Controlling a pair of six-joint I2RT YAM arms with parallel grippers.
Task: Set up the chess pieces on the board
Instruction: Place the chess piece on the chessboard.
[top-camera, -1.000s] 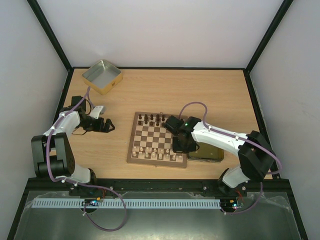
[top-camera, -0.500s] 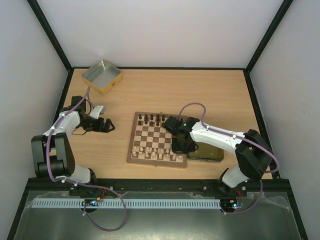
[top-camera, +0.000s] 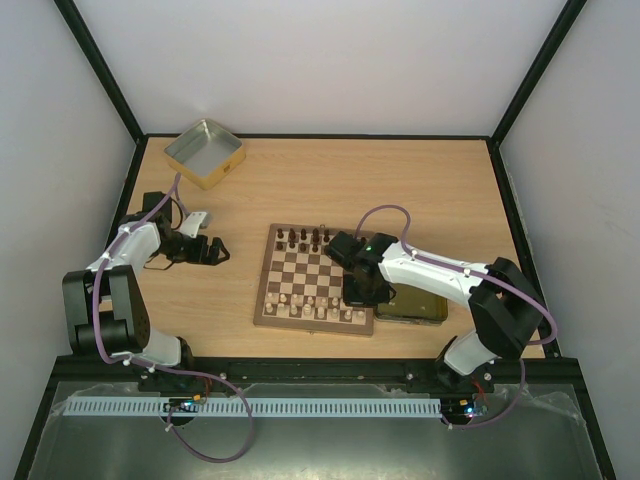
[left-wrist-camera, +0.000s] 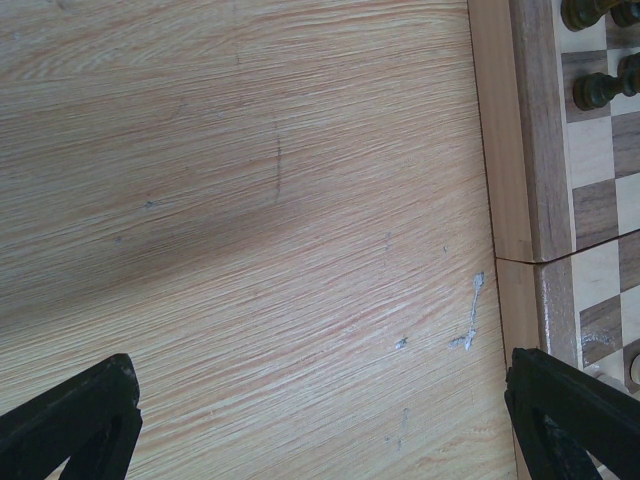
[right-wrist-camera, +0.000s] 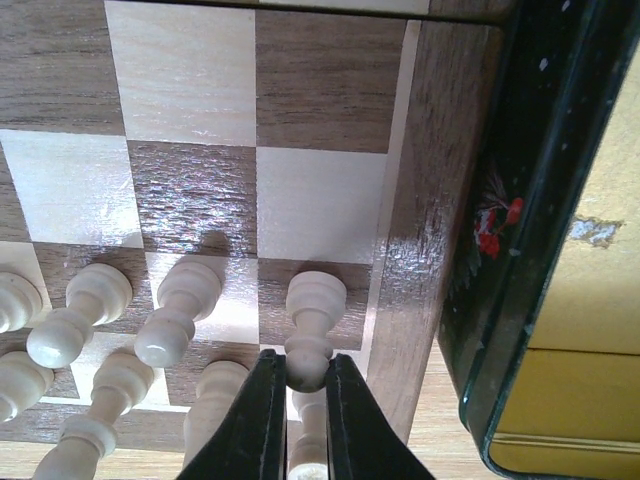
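Right gripper (right-wrist-camera: 297, 378) is clamping a cream pawn (right-wrist-camera: 314, 318) by its head, on the board (top-camera: 312, 272) at its 4 o'clock corner, just beside the other cream pieces (right-wrist-camera: 170, 320). Left gripper (top-camera: 212, 250) is hanging with jaws spread wide over the table (left-wrist-camera: 250, 200), at the board's 9 o'clock

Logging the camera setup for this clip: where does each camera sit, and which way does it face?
Top external: above and behind the arms, looking down on the table, board and both arms.
Left wrist: faces down at table and board edge; the open left gripper shows.
Right wrist: low over the board's corner; the right gripper pinches a pale pawn, dark tin to one side.
All three share the board.
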